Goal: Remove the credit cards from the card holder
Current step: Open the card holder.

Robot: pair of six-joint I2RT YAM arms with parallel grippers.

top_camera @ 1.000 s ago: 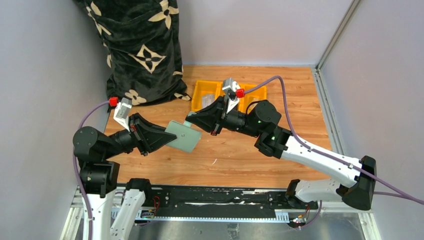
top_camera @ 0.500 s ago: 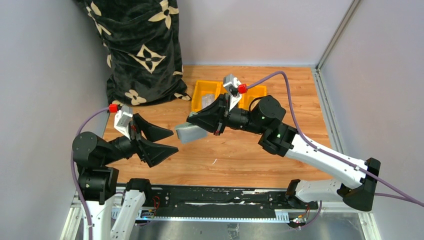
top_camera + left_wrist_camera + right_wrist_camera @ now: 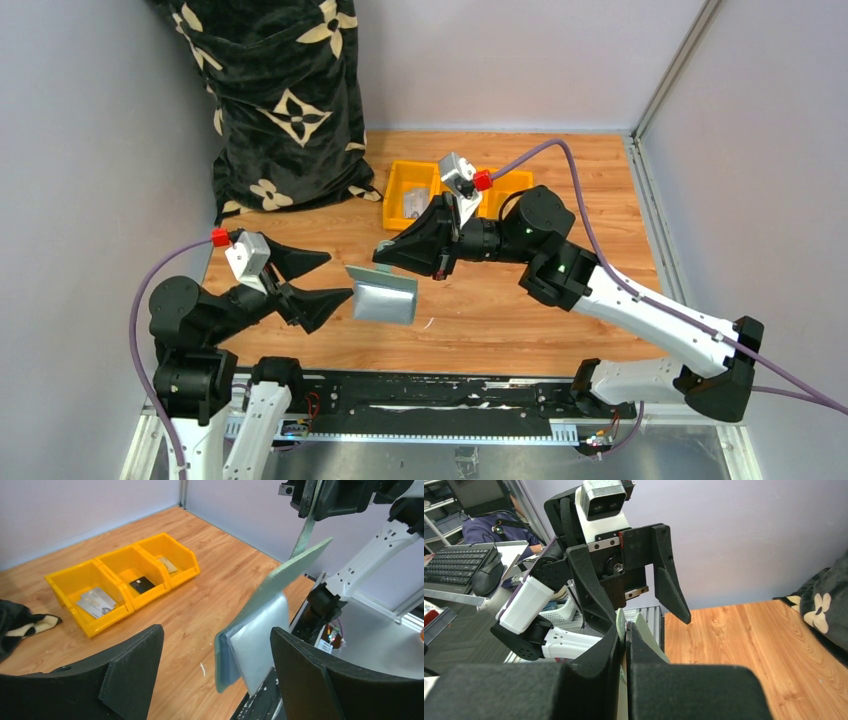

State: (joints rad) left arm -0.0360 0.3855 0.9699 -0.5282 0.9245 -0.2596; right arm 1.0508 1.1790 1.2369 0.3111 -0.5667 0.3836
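1. The right gripper [image 3: 385,262] is clamped shut on the narrow strap at the top of the sage-green card holder [image 3: 383,295]. The holder hangs open in mid-air above the wooden table [image 3: 500,310], with its pale blue-grey lining turned toward the left arm.
2. The left gripper [image 3: 338,276] has its fingers spread wide and holds nothing. It sits just beside the holder's left edge, not touching it.
3. No credit card edge shows clearly in the pockets, so I cannot tell whether any cards are inside. A yellow three-part bin [image 3: 112,620] on the far side of the table holds a few small flat items.
4. Risk: the right gripper pinches only the narrow strap. A firm pull on a snug card could drag the whole holder out of that pinch.
5. Risk: the holder dangles freely and tilts. The left fingers could close on a flap rather than a card, or push the wallet shut.
6. Risk: a card pulled loose without a sure grip would likely fall to the table, or off its near edge.
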